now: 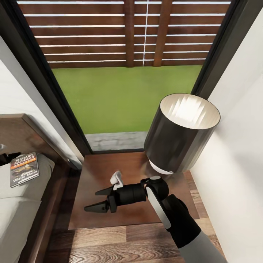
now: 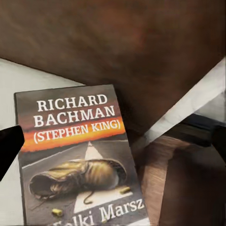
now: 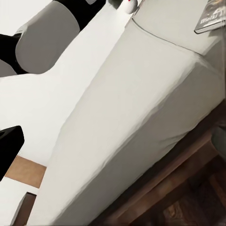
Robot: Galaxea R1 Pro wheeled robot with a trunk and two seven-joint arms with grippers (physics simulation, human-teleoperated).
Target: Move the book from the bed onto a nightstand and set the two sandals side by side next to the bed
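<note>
The book lies on the bed at our left, near the headboard. Our right gripper hangs open and empty over the nightstand (left pincer's state: we cannot tell). We should pinch the book's edge squarely, lift level.

The low dark brown wooden nightstand has a smooth, glossy top. The thin paperback book shows a printed paper cover with slight sheen, lying on the bed's pale grey, matt cloth mattress. The plank floor is grained wood.
</note>
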